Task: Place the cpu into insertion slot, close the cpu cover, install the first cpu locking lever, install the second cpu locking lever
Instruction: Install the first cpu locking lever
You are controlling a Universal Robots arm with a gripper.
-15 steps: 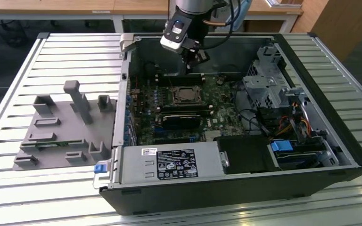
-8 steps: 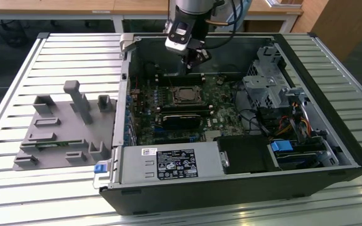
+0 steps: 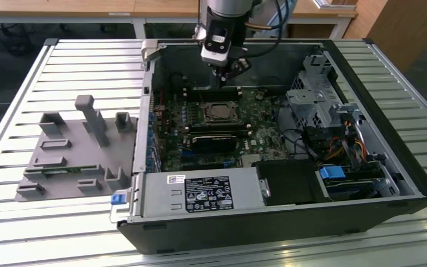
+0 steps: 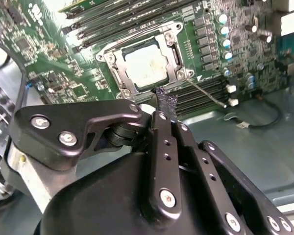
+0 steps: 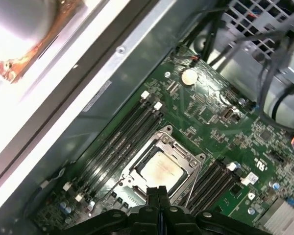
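Pincer (image 4: 165, 100) pressed together, pinching nothing; tips low at edge of insertion slot (image 4: 109, 62), contact with it not certain. cpu (image 4: 146, 66) seated in slot, cpu cover (image 4: 173, 49) down around it. Thin locking lever (image 4: 208, 95) juts out beside slot over green motherboard (image 4: 49, 44), looks unlatched. Judged: cpu and cover steps done, lever step in hand; calls for exact tip placement on thin rod. Open computer case (image 3: 391, 167) on slatted surface (image 3: 87, 61).

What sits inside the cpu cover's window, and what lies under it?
The cpu shows through the window of the cpu cover, its silvery-tan top framed all round. The contacts beneath are hidden by chip and frame.
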